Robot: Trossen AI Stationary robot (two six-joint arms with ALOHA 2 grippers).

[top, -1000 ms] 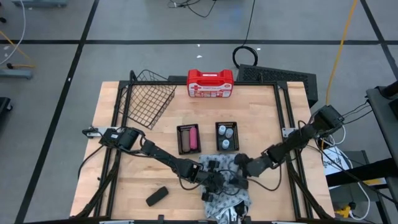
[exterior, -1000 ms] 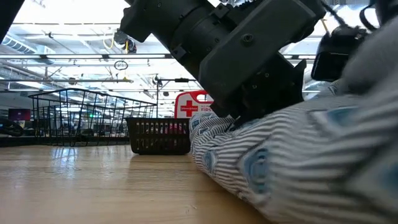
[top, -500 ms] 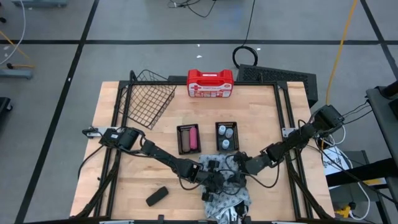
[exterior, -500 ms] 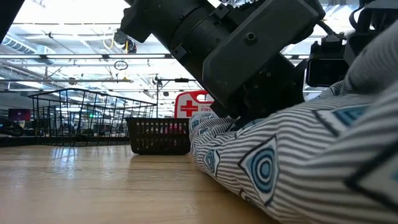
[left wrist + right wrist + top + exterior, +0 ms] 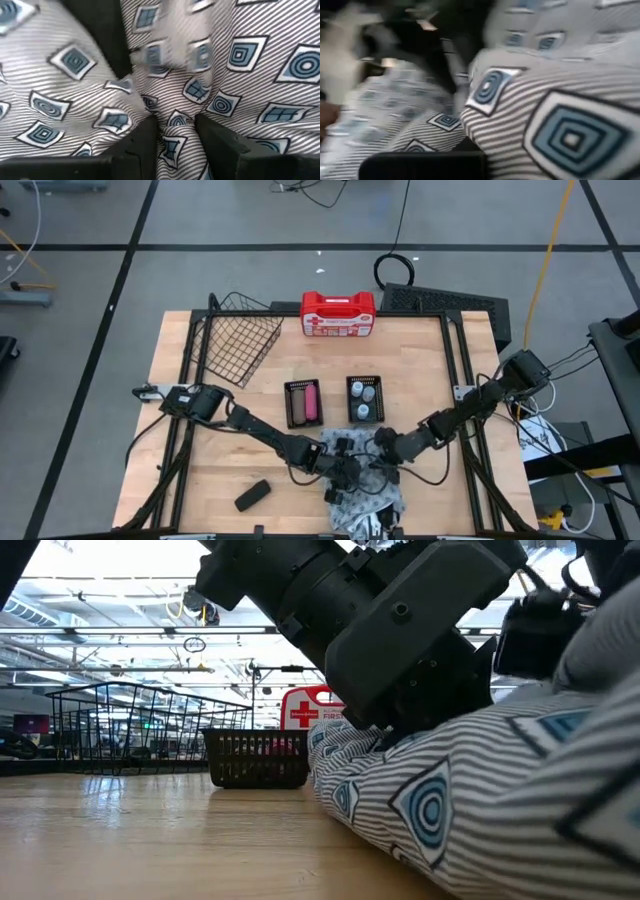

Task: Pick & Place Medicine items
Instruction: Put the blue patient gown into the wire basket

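two trays (image 5: 303,402) look filled; black block (image 5: 252,494) waits at 7 o'clock. left tool (image 5: 176,131) pinches striped cloth (image 5: 362,498), right tool's (image 5: 383,465) grip unclear.

Even, bright overhead light on the pale wooden table (image 5: 200,395) — soft shadows; the right wrist view is smeared, its striped patterned cloth (image 5: 560,115) blurred.

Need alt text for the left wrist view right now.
The left gripper pinches a fold of striped cloth printed with blue squares and circles; the fabric bunches up between its two dark fingers. Cloth fills nearly the whole picture.
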